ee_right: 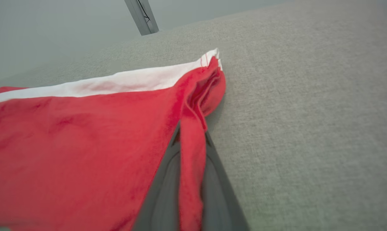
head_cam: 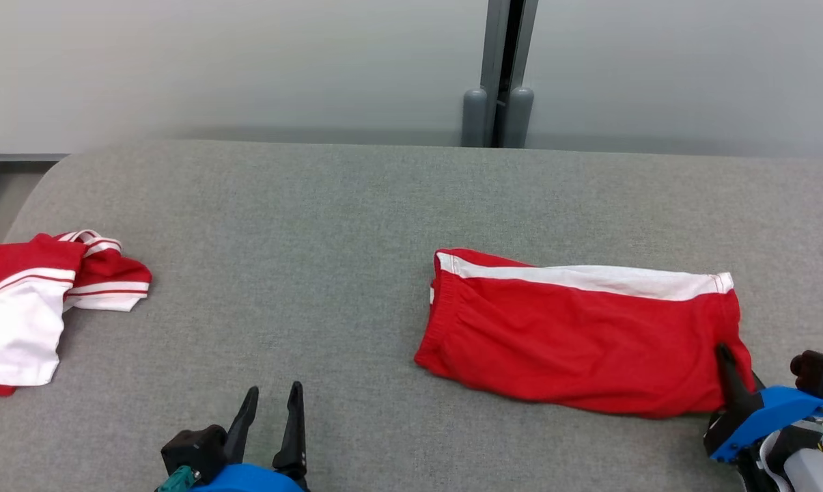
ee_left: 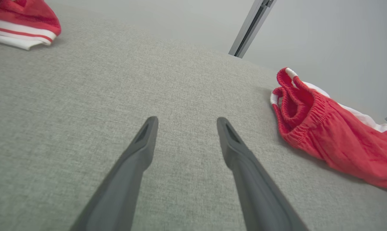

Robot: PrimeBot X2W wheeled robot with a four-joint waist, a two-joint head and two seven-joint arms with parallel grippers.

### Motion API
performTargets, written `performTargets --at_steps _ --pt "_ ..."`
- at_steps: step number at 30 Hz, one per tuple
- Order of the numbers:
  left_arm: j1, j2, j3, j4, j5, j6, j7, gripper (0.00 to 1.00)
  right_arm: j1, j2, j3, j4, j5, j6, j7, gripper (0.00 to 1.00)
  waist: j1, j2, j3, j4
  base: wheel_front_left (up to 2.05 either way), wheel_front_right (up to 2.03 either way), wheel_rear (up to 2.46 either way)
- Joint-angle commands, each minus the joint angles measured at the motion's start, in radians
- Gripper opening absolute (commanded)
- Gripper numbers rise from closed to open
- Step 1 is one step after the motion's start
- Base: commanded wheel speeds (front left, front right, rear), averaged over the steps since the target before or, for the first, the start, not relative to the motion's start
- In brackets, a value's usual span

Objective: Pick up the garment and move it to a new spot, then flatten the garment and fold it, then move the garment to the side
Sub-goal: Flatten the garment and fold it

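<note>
The garment (head_cam: pixel 575 335), red shorts with a white side stripe, lies folded flat on the grey table (head_cam: pixel 356 205) right of centre. My right gripper (head_cam: pixel 725 355) is shut on the garment's near right hem. In the right wrist view a pinched ridge of red cloth (ee_right: pixel 190 154) runs between the two dark fingers. My left gripper (head_cam: pixel 271 400) stands open at the lower left, above bare table and well apart from the garment. The left wrist view has its spread fingers (ee_left: pixel 138 150) over grey fabric, with the garment's elastic waistband (ee_left: pixel 305 118) off to the right.
A second red and white garment (head_cam: pixel 35 307) lies crumpled at the table's left edge, also seen as a red and white garment (ee_left: pixel 20 22) in the left wrist view. A grey post (head_cam: pixel 496 75) stands behind the table against the pale wall.
</note>
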Motion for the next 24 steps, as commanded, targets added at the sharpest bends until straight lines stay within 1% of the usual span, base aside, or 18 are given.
performTargets --at_steps 1,4,6,7,9,10,11,14,16,18,22,23,24 --pt "0.011 0.001 -0.009 -0.006 -0.008 0.006 -0.003 1.00 0.021 -0.015 -0.009 -0.013 -0.002 0.000 -0.005 0.00 0.0003 0.0000 -0.008 -0.003 0.00 0.00 0.00" --pt "0.018 0.000 -0.026 -0.006 -0.012 0.009 -0.003 1.00 0.006 -0.019 -0.028 -0.049 -0.028 0.000 -0.005 0.00 0.0003 0.0000 -0.008 0.003 0.00 0.00 0.00" --pt "0.012 0.001 -0.035 -0.003 -0.013 0.010 -0.003 1.00 -0.018 -0.017 -0.044 -0.101 -0.055 0.000 -0.005 0.00 0.0003 0.0000 -0.008 0.008 0.00 0.00 0.00" --pt "0.008 0.001 -0.040 -0.001 -0.013 0.010 -0.003 1.00 -0.027 -0.012 -0.046 -0.133 -0.072 0.000 -0.005 0.00 0.0003 0.0000 -0.009 0.012 0.00 0.00 0.00" --pt "0.002 0.001 -0.049 0.003 -0.015 0.011 -0.003 1.00 -0.031 0.018 -0.038 -0.189 -0.097 0.000 -0.004 0.00 0.0003 0.0000 -0.012 0.023 0.00 0.00 0.00" --pt "0.002 0.001 -0.049 0.003 -0.015 0.011 -0.003 1.00 -0.031 0.018 -0.038 -0.189 -0.097 0.000 -0.004 0.00 0.0003 0.0000 -0.012 0.023 0.00 0.00 0.00" --pt "0.001 0.001 -0.051 0.004 -0.017 0.013 -0.003 1.00 -0.035 0.032 -0.027 -0.217 -0.107 0.000 -0.004 0.00 0.0003 0.0000 -0.014 0.028 0.00 0.00 0.00" --pt "0.001 0.000 -0.058 0.007 -0.023 0.013 -0.003 1.00 -0.059 0.074 0.027 -0.278 -0.127 0.000 -0.004 0.00 0.0003 0.0000 -0.018 0.047 0.00 0.00 0.00" --pt "0.004 0.000 -0.066 0.007 -0.023 0.014 -0.003 1.00 -0.075 0.112 0.078 -0.287 -0.142 0.000 -0.004 0.00 0.0003 0.0000 -0.016 0.062 0.00 0.00 0.00" --pt "0.007 0.001 -0.070 0.012 -0.028 0.016 -0.003 1.00 -0.089 0.151 0.123 -0.269 -0.150 0.000 -0.001 0.00 0.0003 0.0000 -0.016 0.078 0.00 0.00 0.00" --pt "0.012 0.000 -0.080 0.020 -0.028 0.016 -0.003 1.00 -0.114 0.203 0.229 -0.209 -0.164 0.000 0.015 0.00 0.0003 0.0000 -0.012 0.110 0.00 0.00 0.00" --pt "0.014 0.001 -0.077 0.022 -0.026 0.017 -0.003 1.00 -0.115 0.213 0.253 -0.190 -0.161 0.000 0.021 0.26 0.0003 0.0000 -0.012 0.114 0.00 0.00 0.00" --pt "0.017 0.001 -0.074 0.024 -0.024 0.018 -0.003 1.00 -0.118 0.221 0.272 -0.171 -0.157 0.000 0.020 0.82 0.0003 0.0000 -0.012 0.117 0.00 0.00 0.00"
